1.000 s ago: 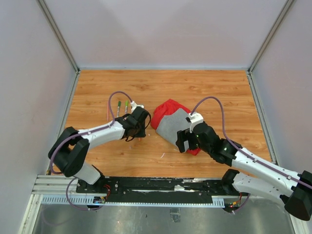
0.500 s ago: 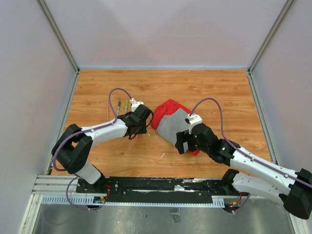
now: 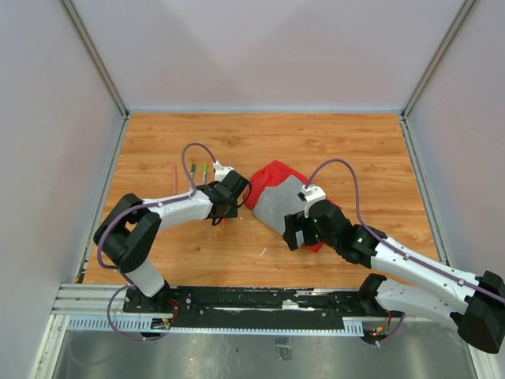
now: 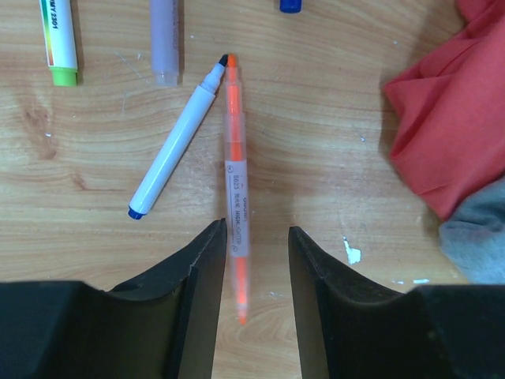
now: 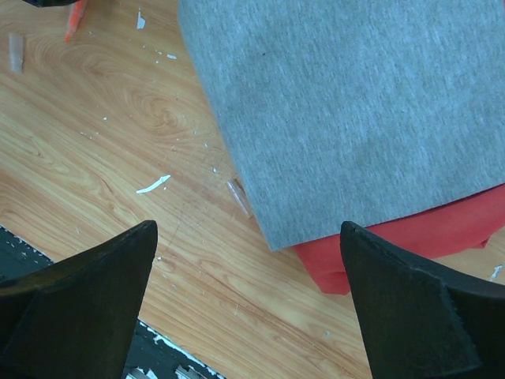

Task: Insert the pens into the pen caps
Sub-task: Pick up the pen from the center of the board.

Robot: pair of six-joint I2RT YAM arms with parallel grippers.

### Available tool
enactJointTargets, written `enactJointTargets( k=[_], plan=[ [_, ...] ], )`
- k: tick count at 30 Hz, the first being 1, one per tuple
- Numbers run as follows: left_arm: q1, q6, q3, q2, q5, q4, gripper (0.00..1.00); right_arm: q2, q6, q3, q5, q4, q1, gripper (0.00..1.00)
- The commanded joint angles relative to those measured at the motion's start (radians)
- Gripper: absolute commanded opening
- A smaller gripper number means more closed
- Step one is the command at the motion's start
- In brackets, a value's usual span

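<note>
In the left wrist view an orange pen [image 4: 236, 197] lies lengthwise on the wood between my left gripper's [image 4: 256, 237] open jaws, close against the left finger [image 4: 201, 276]. A white pen with a blue end [image 4: 177, 146] lies slanted, its dark tip touching the orange pen's far end. A green-ended pen [image 4: 59, 39], a pale purple-grey barrel [image 4: 164, 39] and a blue cap [image 4: 290, 5] lie beyond. My right gripper [image 5: 248, 237] is wide open and empty above the cloth's edge. A small clear tube [image 5: 239, 197] lies there.
The red-and-grey cloth [image 3: 276, 193] lies mid-table between the arms; it also shows in the left wrist view [image 4: 442, 118]. Two green-ended pens [image 3: 199, 170] and a thin red pen [image 3: 174, 175] lie left of my left gripper [image 3: 223, 201]. Another clear tube [image 5: 16, 52] lies on the wood.
My left arm's elbow has swung in and its gripper has stayed about where it was. The right arm has barely moved.
</note>
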Motion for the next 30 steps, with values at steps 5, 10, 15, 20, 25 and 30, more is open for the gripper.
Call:
enactJointTargets(
  k=[5, 10, 15, 20, 25, 30],
  plan=[
    [0.001, 0.009, 0.010, 0.044, -0.002, 0.036, 0.41, 0.018, 0.009, -0.002, -0.029, 0.001, -0.007, 0.98],
    [0.003, 0.014, -0.002, 0.055, 0.008, 0.044, 0.34, 0.032, 0.011, 0.005, -0.038, 0.002, -0.009, 0.99],
    [0.003, 0.016, -0.026, 0.045, 0.009, 0.051, 0.20, 0.034, 0.013, 0.007, -0.036, 0.001, -0.007, 0.98],
    [0.003, 0.027, -0.055, 0.008, 0.030, 0.068, 0.10, 0.024, 0.023, 0.009, -0.018, -0.010, -0.008, 0.99],
    [-0.002, 0.055, -0.100, -0.077, 0.098, 0.115, 0.05, -0.003, 0.049, -0.005, 0.002, 0.004, -0.008, 0.98],
    [-0.033, 0.061, -0.146, -0.230, 0.164, 0.171, 0.00, -0.022, 0.074, 0.001, -0.006, 0.021, -0.009, 0.99]
  ],
)
